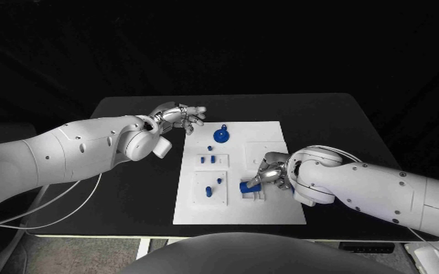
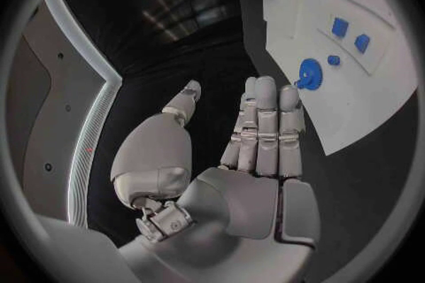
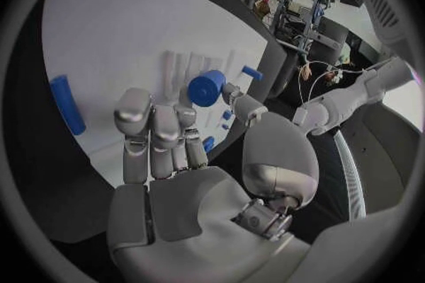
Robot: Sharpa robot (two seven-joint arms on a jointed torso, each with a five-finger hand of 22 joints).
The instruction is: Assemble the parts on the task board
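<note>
The white task board lies mid-table. My right hand hovers over its near right part and pinches a short blue cylinder between thumb and a finger; the right wrist view shows that cylinder end-on at the fingertips. A blue bar lies flat on the board to the right of it. A round blue part with a tab sits near the board's far edge. My left hand floats by the far left corner, fingers straight and holding nothing. The left wrist view shows the round part ahead of that hand.
Small blue pieces stand in the board's left panels, with more nearer me. Black table surrounds the board on all sides. White cables hang off the table's left edge.
</note>
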